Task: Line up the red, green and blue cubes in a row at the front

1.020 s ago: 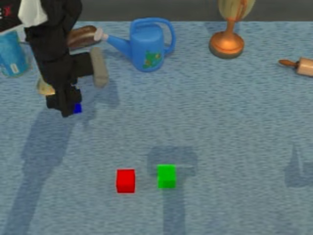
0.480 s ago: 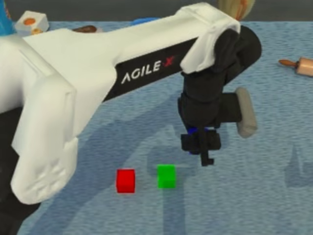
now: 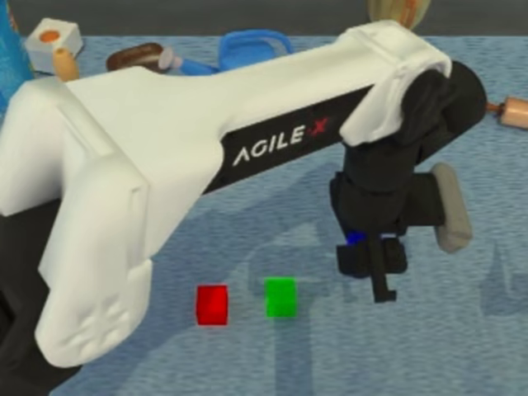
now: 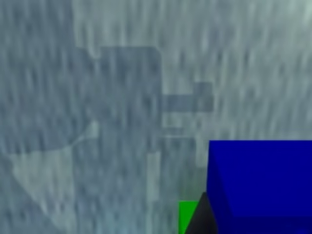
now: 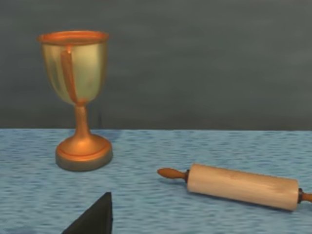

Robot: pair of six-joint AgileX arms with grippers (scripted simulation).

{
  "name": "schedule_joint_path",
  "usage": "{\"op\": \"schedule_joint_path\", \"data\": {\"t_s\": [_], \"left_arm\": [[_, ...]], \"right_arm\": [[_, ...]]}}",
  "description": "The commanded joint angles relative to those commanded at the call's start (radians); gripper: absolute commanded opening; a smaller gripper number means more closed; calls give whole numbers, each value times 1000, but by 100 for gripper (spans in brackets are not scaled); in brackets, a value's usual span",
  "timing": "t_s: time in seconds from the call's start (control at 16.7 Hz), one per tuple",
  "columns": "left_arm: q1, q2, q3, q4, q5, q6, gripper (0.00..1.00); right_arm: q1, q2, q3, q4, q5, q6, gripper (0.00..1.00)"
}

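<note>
The red cube (image 3: pixel 212 304) and the green cube (image 3: pixel 280 297) sit side by side near the table's front, a small gap between them. My left arm reaches across the table from the left. Its gripper (image 3: pixel 369 257) hangs above the cloth, to the right of the green cube and slightly behind it, shut on the blue cube (image 3: pixel 355 238). In the left wrist view the blue cube (image 4: pixel 258 180) fills the corner beside a dark fingertip (image 4: pixel 202 222), with a sliver of the green cube (image 4: pixel 186 217) below. The right gripper is outside the top view; one fingertip (image 5: pixel 97 217) shows in its wrist view.
Along the back stand a blue watering can (image 3: pixel 247 45), a gold goblet (image 5: pixel 78 97) and a rolling pin (image 5: pixel 241 186) at the right. A white block (image 3: pixel 51 37), a brown object (image 3: pixel 136 56) and a blue can (image 3: pixel 7 41) sit at the back left.
My left arm has swung from the back left to the right and forward, carrying the blue cube to a spot right of the green cube. The red and green cubes have not moved.
</note>
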Motion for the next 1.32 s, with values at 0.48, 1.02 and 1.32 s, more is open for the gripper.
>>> {"op": "schedule_joint_path", "data": {"t_s": [0.48, 1.02, 1.32], "left_arm": [[-5, 59, -168, 226, -1, -6, 0], [-6, 62, -173, 231, -1, -6, 38], [-6, 62, -173, 231, -1, -6, 75]], "right_arm": [[0, 0, 0, 0, 0, 0, 100], [0, 0, 0, 0, 0, 0, 100], [0, 0, 0, 0, 0, 0, 100]]}}
